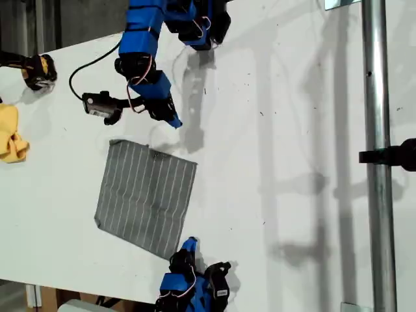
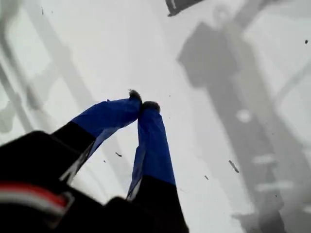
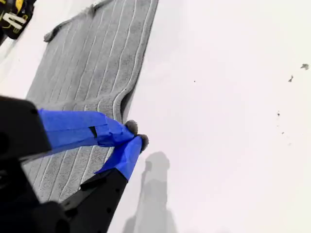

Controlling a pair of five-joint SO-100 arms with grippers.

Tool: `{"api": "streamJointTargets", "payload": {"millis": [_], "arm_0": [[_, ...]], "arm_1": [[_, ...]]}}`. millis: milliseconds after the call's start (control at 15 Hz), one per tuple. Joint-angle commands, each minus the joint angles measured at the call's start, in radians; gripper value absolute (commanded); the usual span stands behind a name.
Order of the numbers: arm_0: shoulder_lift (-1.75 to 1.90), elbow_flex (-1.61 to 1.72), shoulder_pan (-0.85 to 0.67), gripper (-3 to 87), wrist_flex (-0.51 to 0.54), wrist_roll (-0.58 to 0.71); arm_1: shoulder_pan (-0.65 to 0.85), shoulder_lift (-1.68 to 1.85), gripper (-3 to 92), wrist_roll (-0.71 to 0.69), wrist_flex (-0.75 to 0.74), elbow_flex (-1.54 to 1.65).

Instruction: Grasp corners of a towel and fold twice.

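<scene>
The grey striped towel [image 1: 146, 195] lies flat and unfolded on the white table [image 1: 273, 162]. All its corners rest on the surface. My first gripper [image 1: 175, 122] hangs a little beyond the towel's far edge; its blue fingers [image 2: 150, 141] meet at the tips, shut on nothing, over bare table. My second gripper [image 1: 190, 244] sits at the table's near edge, just beside the towel's nearest corner [image 1: 164, 255]. In the second wrist view that gripper [image 3: 136, 137] is shut alongside the towel [image 3: 92, 63], whose edge curls up slightly there. No cloth shows between its tips.
A plain yellow cloth [image 1: 10, 138] lies at the exterior view's left edge. A black and yellow object [image 1: 39, 70] sits above it, also seen as the object [image 3: 14, 17] past the towel. A metal pole [image 1: 377, 156] runs down the exterior view's right.
</scene>
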Motion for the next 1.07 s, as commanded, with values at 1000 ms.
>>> {"api": "streamJointTargets", "payload": {"millis": [1000], "arm_0": [[0.005,0.006,-0.009,-2.2,0.008,-0.017]], "arm_1": [[0.012,-0.268,16.7,-0.109,-0.201,-0.259]]}}
